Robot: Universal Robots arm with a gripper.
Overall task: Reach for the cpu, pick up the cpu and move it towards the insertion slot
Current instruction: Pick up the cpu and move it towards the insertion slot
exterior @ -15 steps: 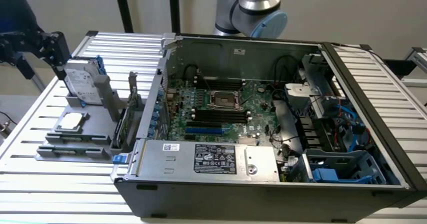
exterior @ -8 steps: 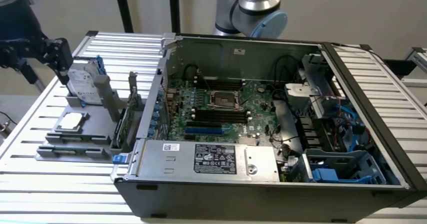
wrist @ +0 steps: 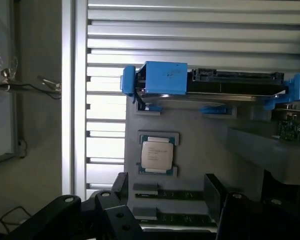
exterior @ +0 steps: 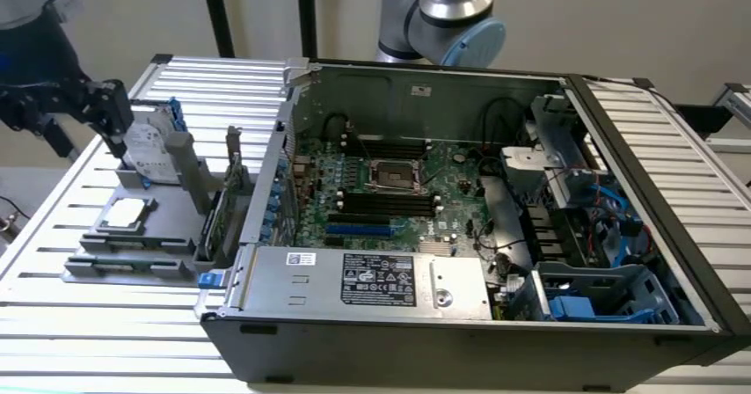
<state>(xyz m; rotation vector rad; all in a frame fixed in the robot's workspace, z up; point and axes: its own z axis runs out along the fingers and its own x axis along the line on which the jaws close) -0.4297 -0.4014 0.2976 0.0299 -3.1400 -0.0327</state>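
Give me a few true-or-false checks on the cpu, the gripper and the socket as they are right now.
1. The cpu lies on the grey holder, outside the computer case. True.
2. The gripper is shut on the cpu. False: it is open and empty, and the cpu lies apart from it.
3. The cpu sits in the insertion slot. False: it is on the holder, outside the case.
4. A blue-framed hard drive stands on the same holder. True.
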